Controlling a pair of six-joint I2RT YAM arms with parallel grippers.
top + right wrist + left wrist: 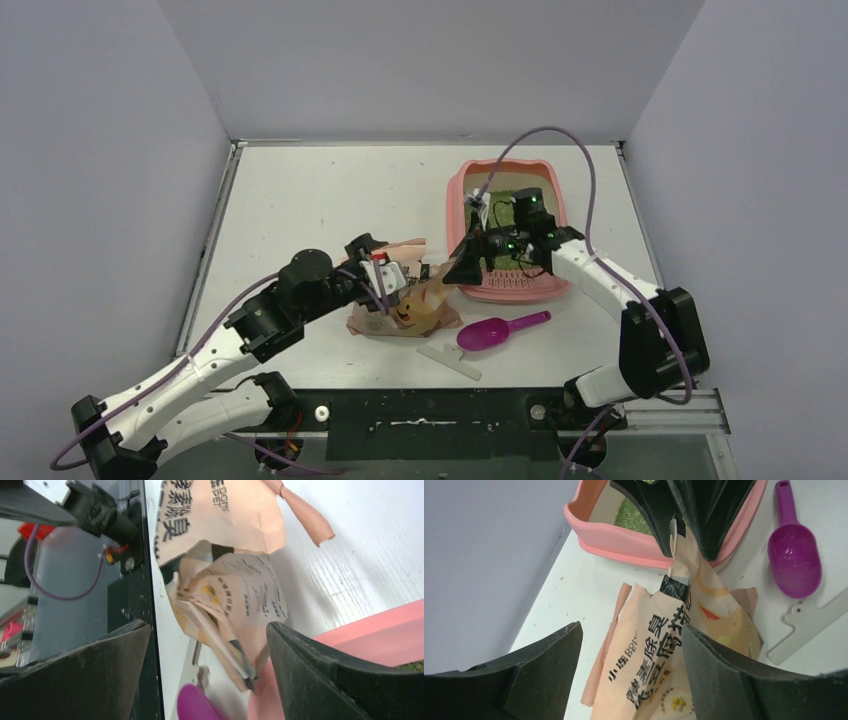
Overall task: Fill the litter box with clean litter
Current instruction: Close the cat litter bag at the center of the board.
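Note:
The pink litter box [465, 195] sits at the right of the table, with a bed of green litter [497, 184] inside. A crumpled peach litter bag [425, 308] lies on the table beside the box's near left corner. My left gripper [392, 292] is open and straddles the bag [659, 645], with a clear gap on its left side. My right gripper [458, 272] is open at the box's near left edge. The bag's taped top corner [240, 655] hangs loose between its wide-spread fingers. The box's pink rim [380, 635] lies just past its right finger.
A magenta scoop [495, 332] lies on the table in front of the litter box. A white clip strip [448, 360] lies near it, toward the front edge. A torn peach strip [305, 515] rests beside the bag. Grey walls enclose the table.

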